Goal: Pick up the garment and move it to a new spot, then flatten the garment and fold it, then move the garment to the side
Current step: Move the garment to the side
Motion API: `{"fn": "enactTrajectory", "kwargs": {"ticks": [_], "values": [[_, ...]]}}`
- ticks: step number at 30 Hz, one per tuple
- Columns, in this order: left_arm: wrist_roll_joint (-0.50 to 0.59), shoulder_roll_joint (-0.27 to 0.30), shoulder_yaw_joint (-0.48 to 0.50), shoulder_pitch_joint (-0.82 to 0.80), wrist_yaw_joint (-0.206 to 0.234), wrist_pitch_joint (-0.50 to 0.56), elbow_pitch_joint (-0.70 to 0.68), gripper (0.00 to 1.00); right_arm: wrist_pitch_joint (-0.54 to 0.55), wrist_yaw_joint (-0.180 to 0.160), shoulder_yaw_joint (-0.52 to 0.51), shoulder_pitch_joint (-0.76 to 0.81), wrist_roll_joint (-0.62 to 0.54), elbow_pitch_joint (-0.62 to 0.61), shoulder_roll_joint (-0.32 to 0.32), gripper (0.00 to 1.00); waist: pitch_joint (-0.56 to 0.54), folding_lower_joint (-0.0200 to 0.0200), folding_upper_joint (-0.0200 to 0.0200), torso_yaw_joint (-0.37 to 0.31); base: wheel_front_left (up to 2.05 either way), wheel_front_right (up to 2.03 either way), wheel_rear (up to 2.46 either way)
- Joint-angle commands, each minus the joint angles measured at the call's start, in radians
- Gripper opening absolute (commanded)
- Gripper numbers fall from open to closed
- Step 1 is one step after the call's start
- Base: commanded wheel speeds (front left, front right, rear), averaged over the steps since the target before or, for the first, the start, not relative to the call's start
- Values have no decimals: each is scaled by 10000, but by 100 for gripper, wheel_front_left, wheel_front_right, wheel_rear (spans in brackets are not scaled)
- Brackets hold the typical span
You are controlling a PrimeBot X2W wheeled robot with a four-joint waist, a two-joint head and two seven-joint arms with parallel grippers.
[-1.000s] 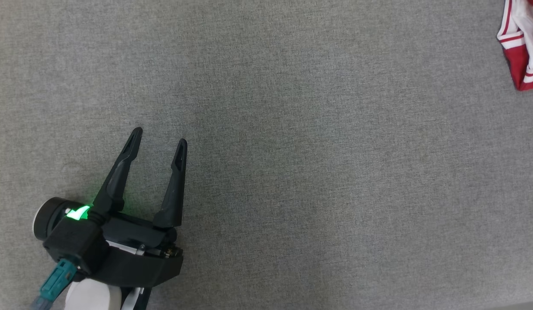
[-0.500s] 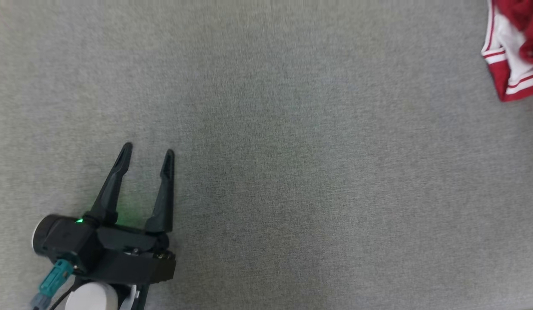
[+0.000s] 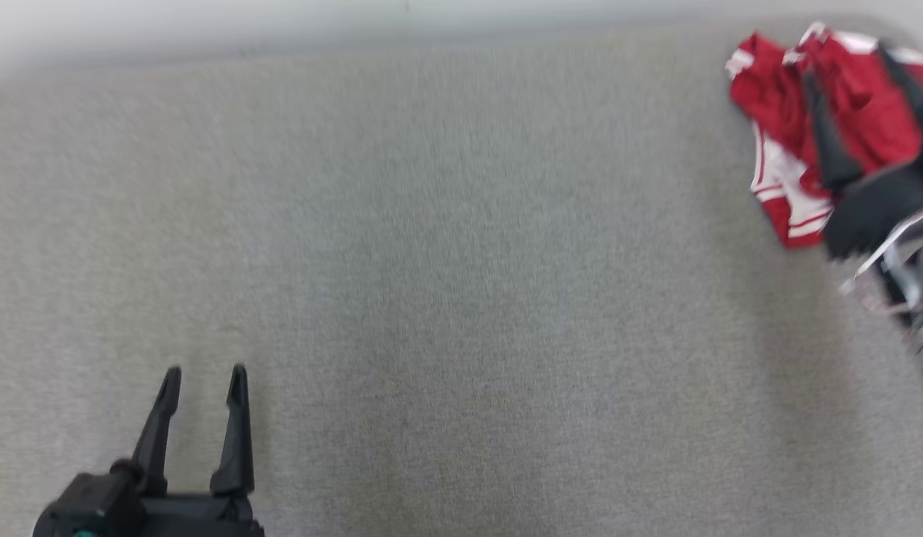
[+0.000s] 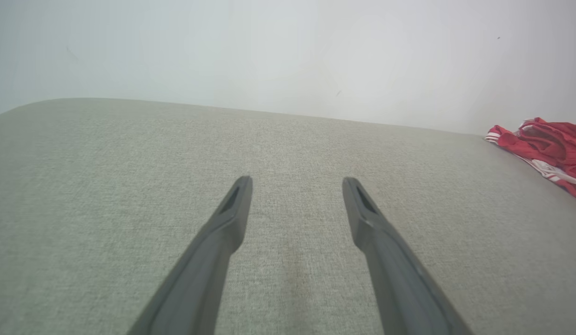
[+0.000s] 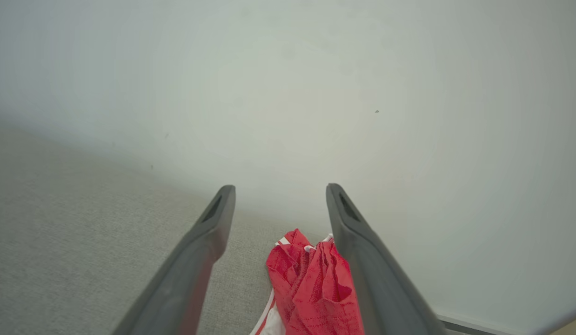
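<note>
Red-and-white garment (image 3: 771,112) lies bunched beneath my right gripper (image 3: 848,66) — jaws spread, pinching nothing. Pickup or drop-off — I can't tell.

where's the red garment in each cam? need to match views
Head view: red and white garment at upper right, crumpled.
Left wrist view: garment at right edge, mid-height.
Right wrist view: garment at bottom centre, between the right pincer fingers.
Shared landmark: grey fabric surface meeting the pale wall.

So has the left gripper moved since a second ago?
Cannot tell: the left gripper sits lower in head view, but so does the garment; the camera shifted.
</note>
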Motion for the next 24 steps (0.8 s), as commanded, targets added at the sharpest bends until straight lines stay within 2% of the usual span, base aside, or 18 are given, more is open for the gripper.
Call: {"fn": "enactTrajectory", "kwargs": {"ticks": [1,9,10,19,24], "values": [[-67,-38,111,302,28,0,88,100,-44,-25,-331,642,91,-317,254,100,-1510,3,2,188,0,0,0],[-43,-33,401,913,-19,-1,359,100,-47,-25,-2154,3825,-377,-2407,1652,100,-2464,3,2,473,0,0,0],[-43,-33,401,913,-19,-1,359,100,-47,-25,-2154,3825,-377,-2407,1652,100,-2464,3,2,473,0,0,0],[-42,-26,445,1060,-81,1,705,100,-34,-25,-3436,6526,-743,-4180,2972,100,-2860,3,2,847,0,0,0],[-22,-143,394,1104,-134,-1,883,100,-33,-26,-3843,7546,-914,-4812,3424,100,-2978,3,2,950,0,0,0]]}}
